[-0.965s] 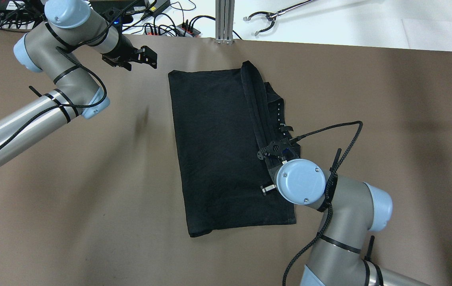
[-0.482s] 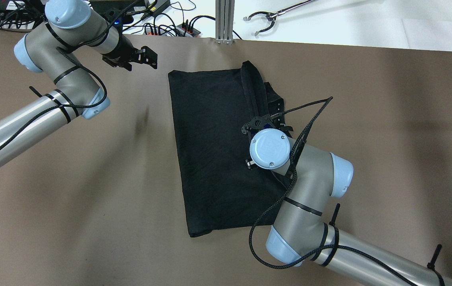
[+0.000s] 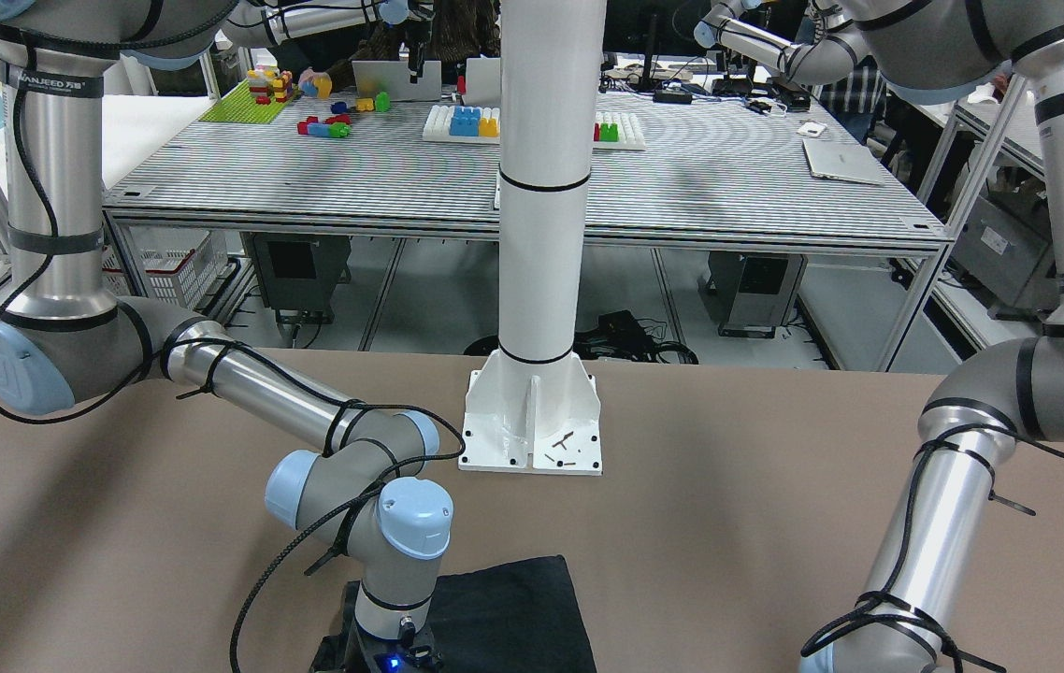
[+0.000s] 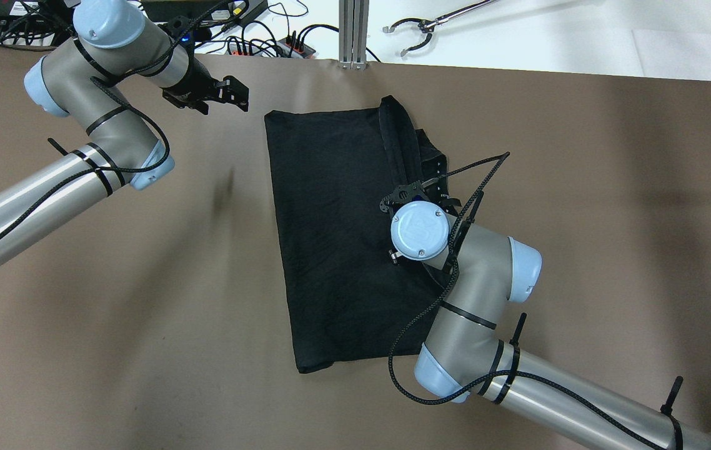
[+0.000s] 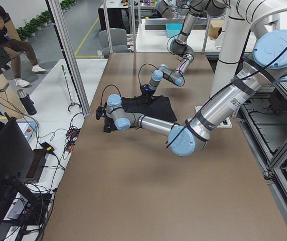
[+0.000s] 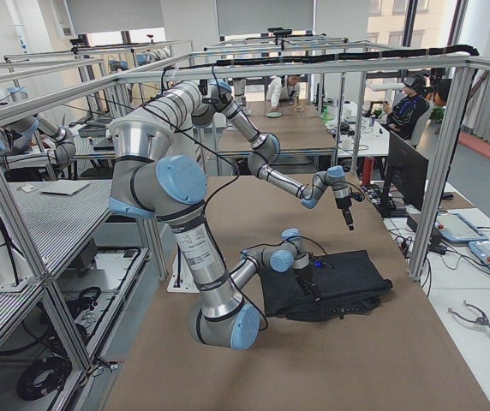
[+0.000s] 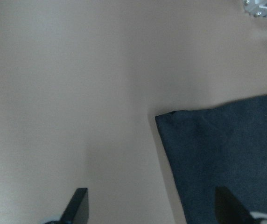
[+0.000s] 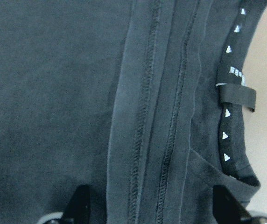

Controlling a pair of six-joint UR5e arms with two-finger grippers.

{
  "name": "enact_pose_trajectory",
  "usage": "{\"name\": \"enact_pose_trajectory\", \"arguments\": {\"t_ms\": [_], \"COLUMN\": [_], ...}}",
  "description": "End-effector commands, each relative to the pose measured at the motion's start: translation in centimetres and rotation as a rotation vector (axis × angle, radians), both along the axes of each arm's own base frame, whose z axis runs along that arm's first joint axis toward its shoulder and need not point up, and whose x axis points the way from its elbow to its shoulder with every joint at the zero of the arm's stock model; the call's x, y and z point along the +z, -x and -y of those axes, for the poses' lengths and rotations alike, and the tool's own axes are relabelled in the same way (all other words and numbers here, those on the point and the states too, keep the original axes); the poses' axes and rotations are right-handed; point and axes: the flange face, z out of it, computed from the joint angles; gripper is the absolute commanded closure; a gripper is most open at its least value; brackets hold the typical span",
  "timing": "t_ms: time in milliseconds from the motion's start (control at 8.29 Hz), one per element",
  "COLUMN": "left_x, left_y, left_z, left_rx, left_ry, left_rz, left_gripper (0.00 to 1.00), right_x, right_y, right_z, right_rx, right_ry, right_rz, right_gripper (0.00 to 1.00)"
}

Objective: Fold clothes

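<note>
Black band point(image 3: 50, 82) on right arm point(image 3: 53, 215), 10 o'clock in front view: reads roughly "HANJEED". Tape point(image 8: 225, 135) on clothes point(image 8: 54, 93): print illegible.

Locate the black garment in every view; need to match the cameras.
Front-facing: garment bottom centre, cut by the edge.
Overhead: garment mid-frame.
Exterior left: garment just above centre.
Exterior right: garment lower right of centre.
Left wrist: garment lower right.
Right wrist: garment fills most of the frame.
Landmark: right arm's blue wrist cap over its hemmed side, in all four exterior views.
</note>
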Motion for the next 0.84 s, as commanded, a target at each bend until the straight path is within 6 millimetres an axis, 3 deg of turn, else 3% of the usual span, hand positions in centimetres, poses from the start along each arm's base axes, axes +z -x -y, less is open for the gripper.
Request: {"name": "enact_pose_trajectory", "arguments": {"t_ms": [0,241,362,482,603,724], "left_x": [0.0,-0.2,-0.2,-0.2,-0.1,-0.2], "left_y": [0.0,0.0,0.0,0.0,0.0,0.0], "left_z": [0.0,0.0,0.0,0.0,0.0,0.0], "left_rx": [0.000,-0.001,-0.001,-0.001,-0.001,0.000], "left_ry": [0.001,0.000,0.000,0.000,0.001,-0.002], "left_rz": [0.000,-0.002,-0.002,-0.002,-0.001,-0.002], "left_gripper": [0.05,0.05,0.05,0.05,0.05,0.05], "right_x": [0.6,0.9,2.2,4.6,7.9,7.5], "right_y": [-0.4,-3.3,-4.6,-5.3,-6.1,-6.4], "right_z": [0.8,3.9,5.8,6.6,6.0,6.3], "right_rx": [0.003,0.028,0.033,0.031,0.029,0.031], "right_ry": [0.001,-0.008,0.004,0.000,-0.019,-0.033], "right_rz": [-0.011,-0.027,-0.052,-0.065,-0.046,-0.028], "right_gripper": [0.08,0.10,0.10,0.10,0.10,0.10]}}
